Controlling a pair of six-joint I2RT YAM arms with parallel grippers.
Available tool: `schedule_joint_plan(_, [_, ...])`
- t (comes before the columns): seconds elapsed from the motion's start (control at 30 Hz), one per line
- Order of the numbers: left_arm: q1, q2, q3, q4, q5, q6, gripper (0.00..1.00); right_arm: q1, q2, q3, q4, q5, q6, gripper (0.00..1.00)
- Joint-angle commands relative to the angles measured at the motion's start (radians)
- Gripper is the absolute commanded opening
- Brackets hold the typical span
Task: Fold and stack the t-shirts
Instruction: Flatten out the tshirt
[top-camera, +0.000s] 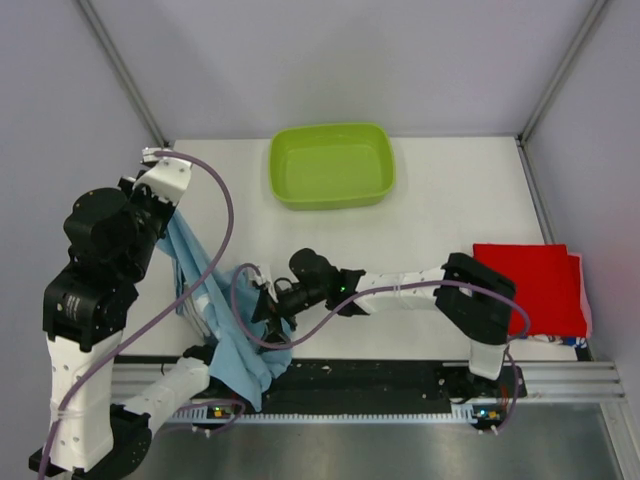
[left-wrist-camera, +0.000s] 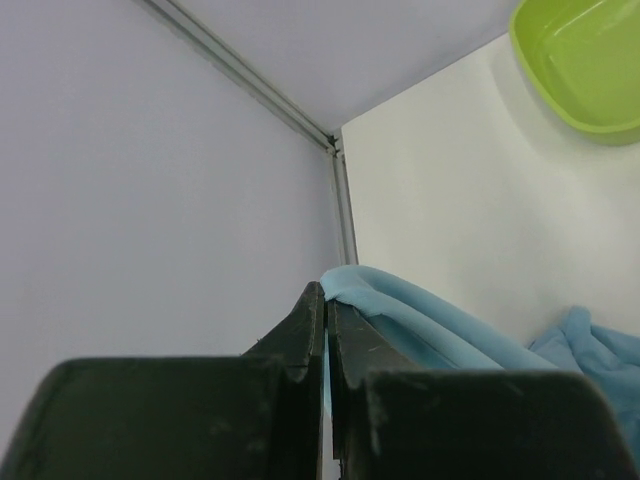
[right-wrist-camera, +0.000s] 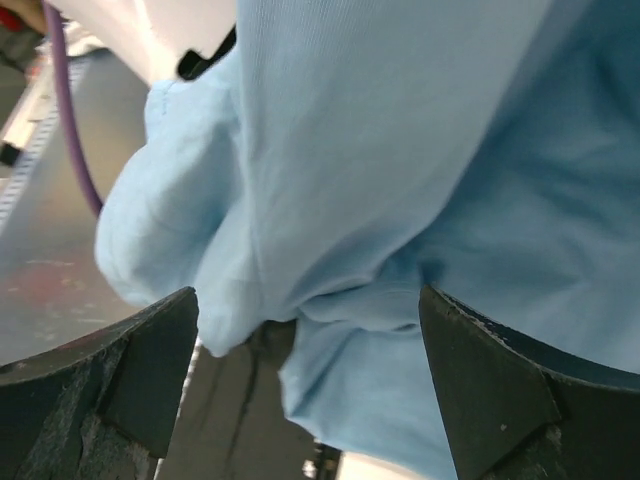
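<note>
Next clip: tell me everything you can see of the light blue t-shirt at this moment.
The light blue t-shirt is soft, finely ribbed-looking cloth, unfolded and bunched into long creases. One edge is pinched in the shut left end effector, raised above the left side of the table. From there the cloth hangs down and trails over the near edge onto the black rail. The right end effector is open, its fingers either side of a hanging bulge without clamping it. Lettering cannot be made out.
</note>
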Motion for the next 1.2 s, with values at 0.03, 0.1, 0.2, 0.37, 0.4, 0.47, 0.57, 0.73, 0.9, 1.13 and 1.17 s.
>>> schedule_joint_plan(0.03, [0.003,-0.001,-0.002,0.127,-0.113,-0.005,0.0,0.024,0.085,0.051,0.187,-0.15,0.26,0.87])
schedule_joint_plan(0.1, [0.002,0.0,0.0,0.13,-0.115,0.0,0.0,0.027,0.108,0.075,0.176,-0.162,0.281,0.86])
schedule_joint_plan(0.2, [0.003,0.003,0.004,0.129,-0.117,0.005,0.0,0.042,0.162,0.149,0.101,-0.19,0.275,0.84])
schedule_joint_plan(0.37, [0.003,0.003,0.007,0.143,-0.136,0.002,0.0,0.066,0.222,0.232,0.003,-0.187,0.243,0.16])
schedule_joint_plan(0.4, [0.003,0.0,0.007,0.146,-0.143,-0.001,0.0,0.058,0.208,0.215,0.019,-0.172,0.246,0.01])
schedule_joint_plan(0.47, [0.003,-0.004,0.003,0.153,-0.167,0.003,0.0,0.03,0.156,0.162,0.058,-0.138,0.281,0.0])
schedule_joint_plan(0.57, [0.003,-0.012,-0.005,0.175,-0.219,0.031,0.0,-0.06,0.028,0.048,0.127,-0.071,0.35,0.0])
schedule_joint_plan(0.73, [0.005,-0.047,-0.003,0.187,-0.238,0.083,0.0,-0.174,-0.385,-0.001,-0.252,0.253,0.11,0.0])
schedule_joint_plan(0.9, [0.003,-0.098,-0.008,0.134,-0.149,0.129,0.0,-0.198,-0.709,0.094,-0.581,0.618,-0.106,0.0])
schedule_joint_plan(1.13, [0.003,-0.182,0.117,0.006,-0.083,0.209,0.0,-0.198,-0.93,0.422,-0.857,0.836,-0.258,0.0])
schedule_joint_plan(1.17, [0.003,-0.187,0.15,-0.026,-0.054,0.207,0.0,-0.2,-0.932,0.465,-0.894,0.844,-0.281,0.0])
